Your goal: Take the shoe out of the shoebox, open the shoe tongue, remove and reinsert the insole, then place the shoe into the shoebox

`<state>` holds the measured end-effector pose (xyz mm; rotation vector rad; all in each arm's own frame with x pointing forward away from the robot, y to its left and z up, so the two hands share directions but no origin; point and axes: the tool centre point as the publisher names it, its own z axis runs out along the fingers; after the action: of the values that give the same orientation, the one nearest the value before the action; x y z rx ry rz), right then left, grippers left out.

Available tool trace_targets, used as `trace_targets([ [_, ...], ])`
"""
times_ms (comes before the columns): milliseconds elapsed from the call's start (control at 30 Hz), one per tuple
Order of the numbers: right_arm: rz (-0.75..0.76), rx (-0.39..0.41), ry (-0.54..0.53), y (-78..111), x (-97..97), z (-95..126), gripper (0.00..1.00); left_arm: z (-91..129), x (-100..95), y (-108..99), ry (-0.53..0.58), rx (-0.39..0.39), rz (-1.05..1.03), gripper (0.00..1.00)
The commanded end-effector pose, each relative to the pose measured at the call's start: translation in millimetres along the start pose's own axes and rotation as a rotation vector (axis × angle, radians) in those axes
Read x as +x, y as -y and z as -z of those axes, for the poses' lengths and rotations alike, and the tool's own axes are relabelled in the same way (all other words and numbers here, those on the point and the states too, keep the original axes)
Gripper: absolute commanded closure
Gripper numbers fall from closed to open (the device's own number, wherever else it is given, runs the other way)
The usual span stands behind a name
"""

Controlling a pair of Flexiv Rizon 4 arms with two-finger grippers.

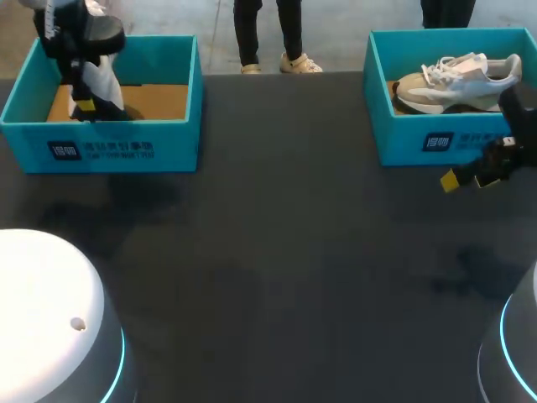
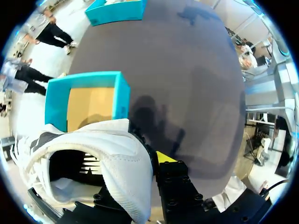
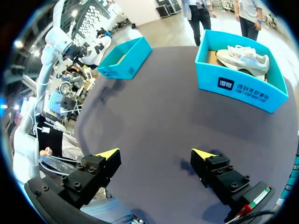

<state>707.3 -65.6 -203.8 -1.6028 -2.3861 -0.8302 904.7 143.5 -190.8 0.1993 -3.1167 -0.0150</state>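
Observation:
A white shoe [image 1: 106, 82] hangs over the left teal shoebox [image 1: 101, 138], with my left gripper [image 1: 84, 106] shut on its collar. In the left wrist view the shoe [image 2: 107, 154] fills the space by the yellow fingertip [image 2: 163, 156], opening towards the camera, and the left shoebox [image 2: 88, 100] lies below with its brown floor bare. A second white and beige shoe [image 1: 457, 80] lies in the right shoebox [image 1: 436, 138]. My right gripper [image 1: 471, 175] hovers open in front of that box, holding nothing. The right gripper [image 3: 155, 154] looks out over the dark table towards the right shoebox [image 3: 240, 86].
The dark table [image 1: 277, 252] stretches between and in front of the two boxes. Both boxes stand near the far edge, one at each side. My arms' white bases [image 1: 50, 319] sit at the near corners.

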Motion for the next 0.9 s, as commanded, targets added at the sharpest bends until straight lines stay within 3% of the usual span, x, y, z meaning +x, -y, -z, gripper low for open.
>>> trace_targets([
  [33,-0.001,-0.001,0.001,0.8,0.3,0,0.00,0,-20.9,-11,-0.005,0.013,0.036,1.00],
  [367,-0.001,-0.001,0.001,0.8,0.3,0,0.00,1,-56.8,-40,-0.032,-0.001,0.049,1.00],
  [767,-0.001,-0.001,0.001,0.8,0.3,0,0.00,-7,-79.1,-71,-0.032,-0.047,0.077,1.00],
  [900,-0.001,-0.001,0.001,0.8,0.3,0,0.00,-7,-81.9,-73,-0.033,-0.044,0.094,1.00],
])
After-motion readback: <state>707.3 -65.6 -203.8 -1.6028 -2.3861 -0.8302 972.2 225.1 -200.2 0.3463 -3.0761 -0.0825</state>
